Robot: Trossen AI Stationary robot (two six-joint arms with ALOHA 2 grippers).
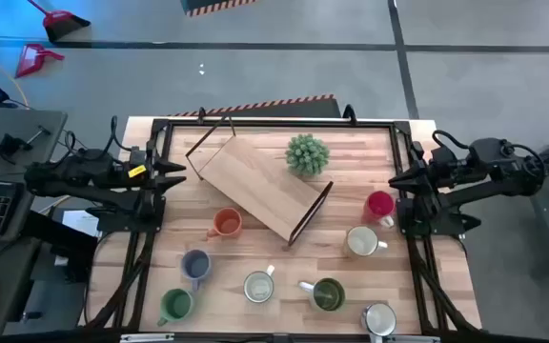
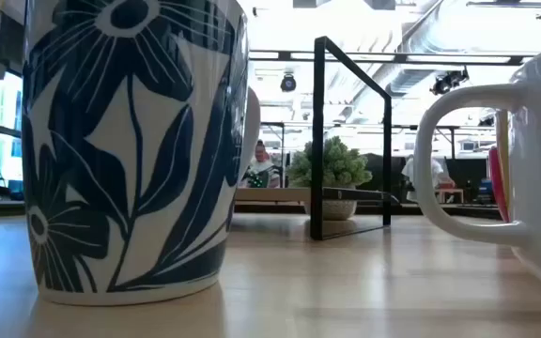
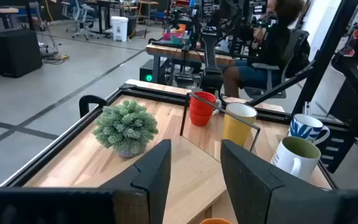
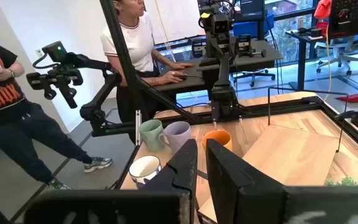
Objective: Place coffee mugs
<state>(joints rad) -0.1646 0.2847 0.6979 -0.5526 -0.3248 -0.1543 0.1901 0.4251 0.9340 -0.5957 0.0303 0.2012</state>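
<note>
On the wooden table (image 1: 255, 257), the coffee mugs stand scattered around a tilted wooden rack (image 1: 260, 189) and a spiky potted plant (image 1: 307, 153). An orange mug (image 1: 225, 224) sits just beside the rack's left edge, a blue-grey mug (image 1: 194, 266) and a bright green mug (image 1: 174, 305) nearer the front left. A red mug (image 1: 379, 205) and a cream mug (image 1: 361, 241) stand at the right. A dark olive mug (image 1: 327, 294) and two white mugs (image 1: 258, 286) line the front. The left gripper (image 3: 194, 165) hovers at the table's left edge, fingers spread, holding nothing. The right gripper (image 4: 201, 163) waits at the right edge, fingers nearly pressed together, empty.
</note>
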